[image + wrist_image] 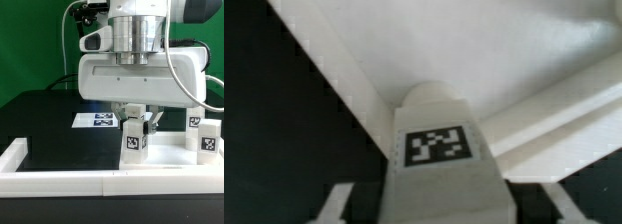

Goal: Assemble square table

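My gripper (pixel 135 122) hangs under the big white hand at the middle of the exterior view and is opening around an upright white table leg (pixel 133 142) that bears a tag. In the wrist view the gripper (pixel 445 208) has one finger on each side of the leg (pixel 439 140). The leg's far end points at a corner of a white surface with a raised rim (pixel 491 60), which looks like the square table slab. In the exterior view the slab is visible under and to the right of the gripper. Two more tagged legs (pixel 205 140) stand at the exterior view's right.
The marker board (pixel 98 120) lies on the black table behind the gripper. The long white border wall (pixel 55 172) runs along the front, with a side arm at the exterior view's left (pixel 12 150).
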